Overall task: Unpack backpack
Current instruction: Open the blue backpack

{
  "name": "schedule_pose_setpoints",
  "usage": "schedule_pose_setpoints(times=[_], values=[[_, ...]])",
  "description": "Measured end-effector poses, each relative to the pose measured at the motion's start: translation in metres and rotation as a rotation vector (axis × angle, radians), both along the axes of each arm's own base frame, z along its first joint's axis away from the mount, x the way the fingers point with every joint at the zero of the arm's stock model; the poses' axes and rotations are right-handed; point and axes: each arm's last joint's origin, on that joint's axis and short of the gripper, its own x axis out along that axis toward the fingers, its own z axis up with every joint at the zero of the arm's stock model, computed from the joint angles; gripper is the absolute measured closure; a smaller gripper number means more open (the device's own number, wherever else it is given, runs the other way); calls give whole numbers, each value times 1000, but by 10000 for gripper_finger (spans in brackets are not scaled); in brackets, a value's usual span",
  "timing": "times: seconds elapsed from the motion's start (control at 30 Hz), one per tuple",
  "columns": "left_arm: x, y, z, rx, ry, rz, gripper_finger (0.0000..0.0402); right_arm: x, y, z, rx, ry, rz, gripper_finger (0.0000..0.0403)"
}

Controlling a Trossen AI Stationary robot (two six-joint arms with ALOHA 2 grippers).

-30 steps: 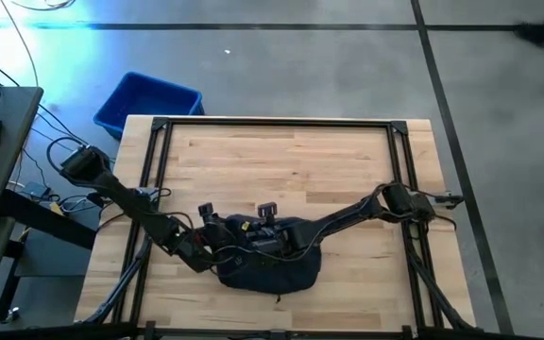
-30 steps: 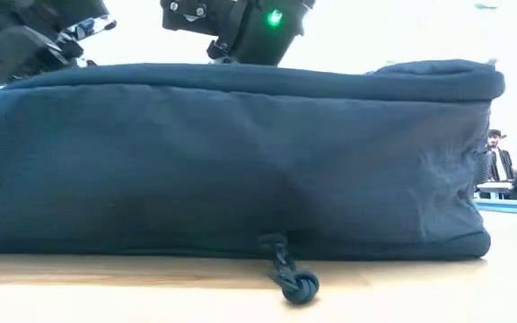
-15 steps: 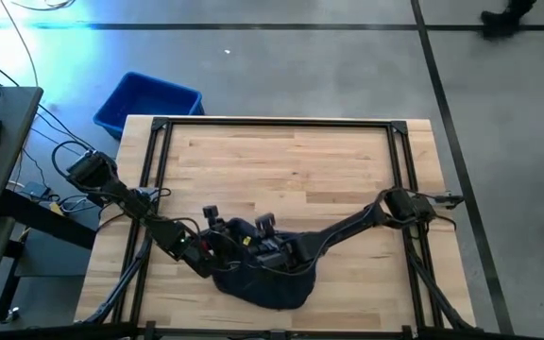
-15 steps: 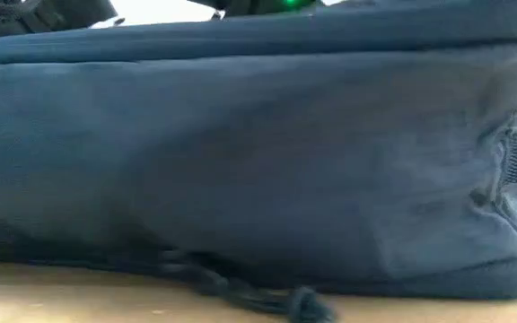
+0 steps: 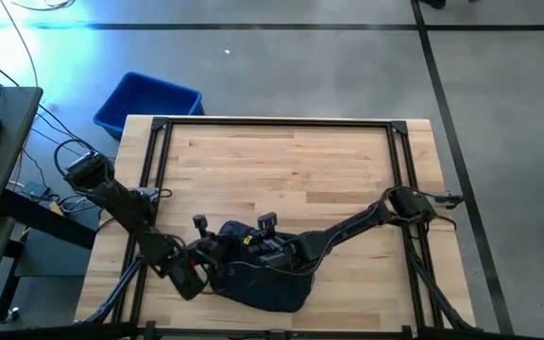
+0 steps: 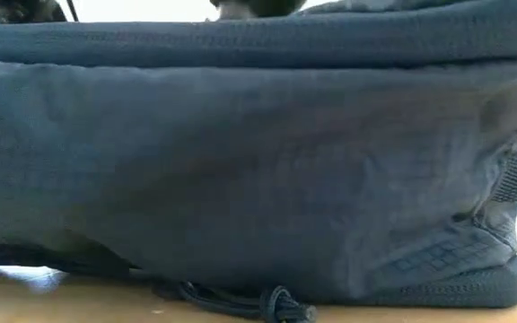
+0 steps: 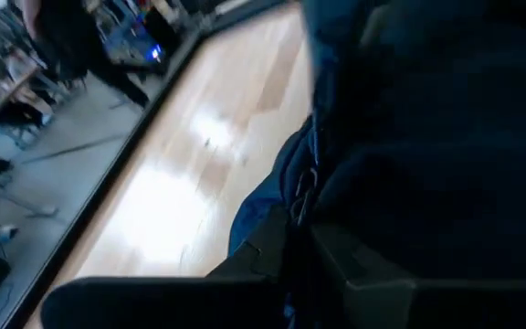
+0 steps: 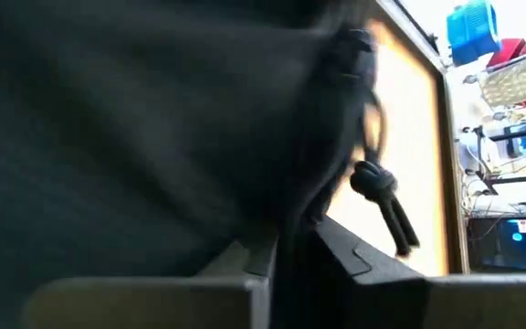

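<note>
The dark navy backpack (image 5: 264, 281) lies flat at the table's near middle and fills the low view (image 6: 240, 170). A knotted zip cord (image 6: 281, 305) trails from its near side onto the wood. My left gripper (image 5: 213, 261) reaches in from the left onto the backpack's left part and shows shut in its wrist view (image 7: 298, 245). My right gripper (image 5: 249, 253) comes from the right over the backpack's top, its fingers closed on dark cloth (image 8: 290, 239). A knotted cord (image 8: 379, 190) hangs just beyond them. My left gripper pinches a raised fold of the backpack's blue cloth (image 7: 286, 206) between its two fingers, by a small metal zip piece. It comes in slanting down from the table's left. My right gripper pinches the backpack's dark cloth (image 8: 272, 196) between its fingers, slanting down from the right; which part this is, the cloth itself hides.
A bright blue plastic bin (image 5: 147, 102) stands on the floor beyond the table's far left corner. A black frame (image 5: 281, 123) runs round the tabletop. The far half of the wood (image 5: 291, 165) carries nothing. People and desks show in the room beyond the table.
My left gripper has drawn back toward the table's near left corner and risen a little. The backpack has been pulled toward the near edge: it now fills the low view, and from above its near end has stretched toward that edge. My right gripper has lifted slightly.
</note>
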Motion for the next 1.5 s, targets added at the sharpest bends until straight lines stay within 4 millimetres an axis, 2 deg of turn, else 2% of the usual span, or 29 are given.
schedule_pose_setpoints(times=[0.13,0.27,0.33,0.5,0.63,0.7,0.87,1.17,1.3,1.5], values=[[-5,-6,2,-17,-52,3,401,-15,5,38,41,-79,6,333],[-8,-9,2,-38,-72,2,401,-24,13,63,99,-147,54,285],[-8,-9,2,-49,-74,3,401,-23,18,70,131,-175,117,259],[-8,-10,2,-68,-79,4,401,-10,22,61,199,-221,182,207],[-7,-14,-1,-76,-86,-3,401,6,12,45,229,-220,180,199],[-7,-15,-2,-87,-81,-13,402,12,6,32,223,-199,153,206],[-10,-19,-2,-117,-89,-26,401,18,0,31,306,-214,147,247],[-12,-21,-3,-118,-88,-34,401,13,8,27,288,-180,167,393],[-12,-21,-3,-130,-93,-25,401,9,17,28,220,-190,155,398],[-16,-23,-3,-135,-91,-33,401,-11,36,23,68,-116,119,401]])
